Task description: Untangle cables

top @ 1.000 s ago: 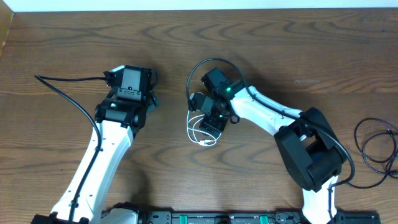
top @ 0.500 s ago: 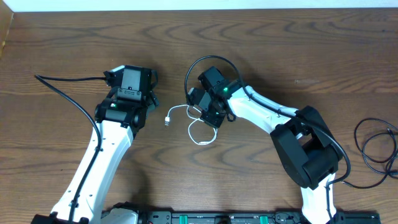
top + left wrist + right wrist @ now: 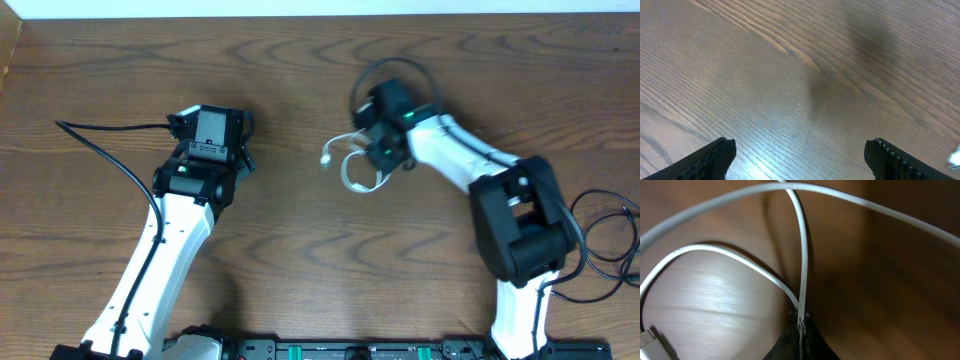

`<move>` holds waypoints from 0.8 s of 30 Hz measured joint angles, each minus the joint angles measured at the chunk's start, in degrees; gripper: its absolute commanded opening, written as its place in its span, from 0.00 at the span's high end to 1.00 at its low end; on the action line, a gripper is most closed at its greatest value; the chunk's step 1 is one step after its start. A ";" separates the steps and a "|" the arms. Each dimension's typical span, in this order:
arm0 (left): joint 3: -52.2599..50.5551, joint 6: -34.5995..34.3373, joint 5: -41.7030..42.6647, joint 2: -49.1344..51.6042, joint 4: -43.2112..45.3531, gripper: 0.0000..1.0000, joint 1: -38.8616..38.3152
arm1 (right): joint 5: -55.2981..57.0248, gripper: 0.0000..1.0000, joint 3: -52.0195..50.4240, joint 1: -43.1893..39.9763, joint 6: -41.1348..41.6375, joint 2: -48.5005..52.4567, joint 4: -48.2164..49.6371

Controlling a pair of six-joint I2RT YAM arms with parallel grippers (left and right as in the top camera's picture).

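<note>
A white cable (image 3: 352, 178) with a small plug end (image 3: 326, 159) lies looped on the wood table, right of centre. My right gripper (image 3: 374, 150) is shut on it at the top of the loop. In the right wrist view the white cable (image 3: 801, 255) runs straight into the shut jaws of that gripper (image 3: 801, 325), and its plug (image 3: 647, 341) shows at the lower left. Thin black cables (image 3: 603, 232) curl at the right edge of the table. My left gripper (image 3: 211, 132) hovers at the left; in its own view it (image 3: 800, 162) stands open over bare wood, holding nothing.
A thick black wire (image 3: 100, 150) runs from the left arm towards the table's left edge. Another black wire (image 3: 395, 66) arcs over the right wrist. The table's far edge (image 3: 320, 14) runs along the top.
My right gripper has shut on the white cable and moved up and to the right, dragging the loop and plug with it. The left arm has stayed still.
</note>
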 measured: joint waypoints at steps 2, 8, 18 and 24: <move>0.00 0.02 0.00 0.00 0.00 0.13 0.00 | 0.52 0.99 0.02 -3.85 0.42 0.00 0.02; 0.00 0.02 0.00 0.00 0.00 0.13 0.00 | 1.62 0.98 0.04 -17.31 0.90 0.02 0.17; 0.00 0.02 0.00 0.00 0.00 0.13 0.00 | 3.96 0.82 0.07 -43.67 3.72 0.17 1.36; 0.00 0.00 0.00 0.00 0.00 0.13 0.00 | 2.93 0.98 0.04 -58.51 9.31 0.46 3.02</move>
